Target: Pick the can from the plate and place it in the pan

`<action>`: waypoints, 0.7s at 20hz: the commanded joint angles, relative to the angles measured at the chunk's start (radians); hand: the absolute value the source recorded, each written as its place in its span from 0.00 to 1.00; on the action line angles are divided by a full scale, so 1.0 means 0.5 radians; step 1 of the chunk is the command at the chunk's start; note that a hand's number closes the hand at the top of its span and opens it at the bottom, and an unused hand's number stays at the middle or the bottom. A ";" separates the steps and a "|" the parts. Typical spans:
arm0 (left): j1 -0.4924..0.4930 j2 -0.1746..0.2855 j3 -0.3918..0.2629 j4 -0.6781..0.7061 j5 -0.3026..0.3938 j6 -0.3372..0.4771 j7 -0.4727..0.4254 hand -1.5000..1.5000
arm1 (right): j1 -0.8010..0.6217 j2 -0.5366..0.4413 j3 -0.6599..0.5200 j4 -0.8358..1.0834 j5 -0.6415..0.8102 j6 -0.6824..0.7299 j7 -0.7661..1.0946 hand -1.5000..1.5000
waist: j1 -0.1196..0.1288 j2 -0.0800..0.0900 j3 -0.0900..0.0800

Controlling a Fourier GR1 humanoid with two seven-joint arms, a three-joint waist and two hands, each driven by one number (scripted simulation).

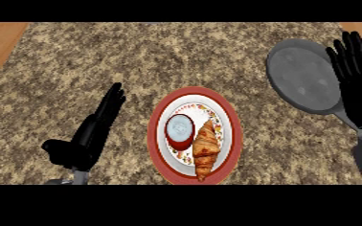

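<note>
Head view of the counter at an early stage of the transfer. The can stands upright on the left half of the red-rimmed plate, just beside a croissant that lies along the plate's right half; whether the two touch cannot be told. The pan sits well apart at the upper right, its bowl holding nothing and its handle running toward the lower right. The left hand rests to the left of the plate, fingers straight and close together, holding nothing. The right hand shows at the right edge against the pan's far rim, fingers straight and upward, likewise holding nothing. Judged from this layout, no step is complete: approach, grasp, lift, carry and release into the pan all remain. Count: one can, one plate, one pan, one croissant, two hands.
</note>
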 commanded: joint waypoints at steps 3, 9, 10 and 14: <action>-0.056 -0.076 0.005 0.124 -0.151 0.071 -0.191 0.50 | -0.082 0.327 0.302 -0.239 0.134 -0.145 0.016 1.00 | 0.009 -0.036 -0.049; -0.046 -0.057 0.082 0.044 -0.125 0.109 -0.181 0.50 | 0.232 0.495 0.655 -0.415 0.706 -0.860 0.270 0.00 | -0.050 -0.058 -0.053; 0.004 -0.114 0.044 0.145 -0.156 0.115 -0.289 0.50 | 0.389 0.500 0.720 -0.510 0.771 -0.873 0.187 0.00 | -0.056 -0.050 -0.051; -0.003 -0.111 0.029 -0.010 -0.147 0.112 -0.140 0.50 | 0.662 0.302 1.026 -0.888 1.133 -0.895 0.331 0.00 | -0.038 -0.053 -0.050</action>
